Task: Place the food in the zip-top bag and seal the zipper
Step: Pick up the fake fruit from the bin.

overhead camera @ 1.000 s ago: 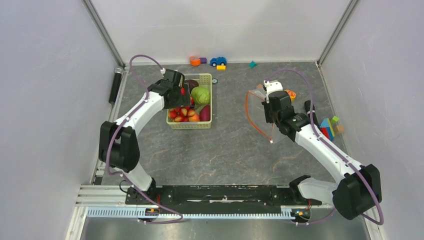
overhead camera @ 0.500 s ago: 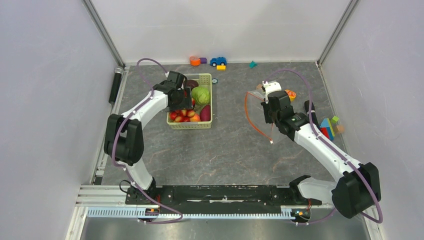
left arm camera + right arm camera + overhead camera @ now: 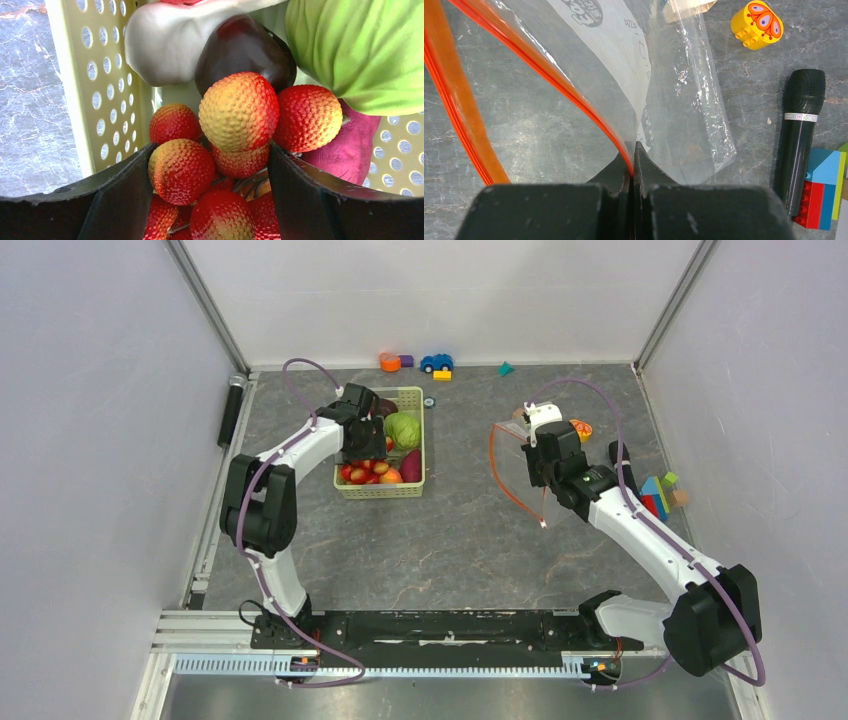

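We look down on a grey, marble-veined tabletop (image 3: 450, 540) that fills the floor of a boxed-in cell. A plain white back wall (image 3: 440, 290) closes the far side, and pale lavender-grey panels stand on the left (image 3: 90, 440) and on the right (image 3: 780, 390). Slim silver aluminium posts (image 3: 207, 305) slant up at the two far corners. Along the near edge we see a toothed silver metal rail (image 3: 450, 668). The light is even and soft, casting only faint shadows.
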`<state>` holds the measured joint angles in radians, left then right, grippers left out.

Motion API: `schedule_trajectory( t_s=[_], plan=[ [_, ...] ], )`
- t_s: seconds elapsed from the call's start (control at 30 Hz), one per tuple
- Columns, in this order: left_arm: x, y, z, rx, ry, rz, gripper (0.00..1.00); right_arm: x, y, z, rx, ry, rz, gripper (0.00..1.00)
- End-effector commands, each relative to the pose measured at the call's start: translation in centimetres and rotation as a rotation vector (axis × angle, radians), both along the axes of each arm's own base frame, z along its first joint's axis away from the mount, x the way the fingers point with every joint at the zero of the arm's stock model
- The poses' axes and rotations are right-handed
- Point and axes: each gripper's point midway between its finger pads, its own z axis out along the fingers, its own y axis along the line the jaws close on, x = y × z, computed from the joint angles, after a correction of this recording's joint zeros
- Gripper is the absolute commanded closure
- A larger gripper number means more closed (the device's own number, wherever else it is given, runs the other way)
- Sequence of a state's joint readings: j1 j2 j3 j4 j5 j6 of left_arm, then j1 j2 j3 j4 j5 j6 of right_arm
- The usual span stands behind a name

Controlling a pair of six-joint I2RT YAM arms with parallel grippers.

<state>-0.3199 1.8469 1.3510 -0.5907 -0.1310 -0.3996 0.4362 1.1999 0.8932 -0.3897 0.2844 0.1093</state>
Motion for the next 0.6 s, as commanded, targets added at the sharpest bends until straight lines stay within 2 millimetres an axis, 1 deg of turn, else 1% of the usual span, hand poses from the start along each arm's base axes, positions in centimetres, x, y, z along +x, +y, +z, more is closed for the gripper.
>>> schedule_trajectory(
  t_s=[0.0, 0.1, 0.2, 0.3, 0.43, 0.5, 0.57],
  plan=[
    [-0.1, -0.4, -1.0, -0.018, 0.034, 0.032, 0.49, 0.8, 0.4, 1.3, 0.017, -0.043, 0.012, 1.0],
    [-0.1, -0.4, -0.2, -0.024, 0.013, 0.031, 0.69, 0.8, 0.4, 1.5, 0.022, -0.048, 0.009, 1.0],
    [0.0, -0.5, 1.3, -0.037, -0.02, 0.027, 0.97, 0.8, 0.3, 1.6, 0.018, -0.049, 0.008, 1.0],
    [0.0, -0.6, 3.2, -0.055, -0.064, 0.025, 0.98, 0.8, 0.3, 1.7, 0.019, -0.052, 0.008, 1.0],
    [-0.3, -1.3, 6.1, -0.112, -0.153, -0.006, 0.98, 0.7, 0.1, 2.1, 0.02, -0.063, 0.0, 1.0],
    [-0.6, -1.5, 7.2, -0.138, -0.196, -0.02, 0.98, 0.7, 0.1, 2.3, 0.022, -0.072, -0.003, 1.0],
    [-0.8, -1.5, 7.9, -0.154, -0.224, -0.025, 0.98, 0.7, 0.0, 2.4, 0.022, -0.075, -0.008, 1.0]
  ],
)
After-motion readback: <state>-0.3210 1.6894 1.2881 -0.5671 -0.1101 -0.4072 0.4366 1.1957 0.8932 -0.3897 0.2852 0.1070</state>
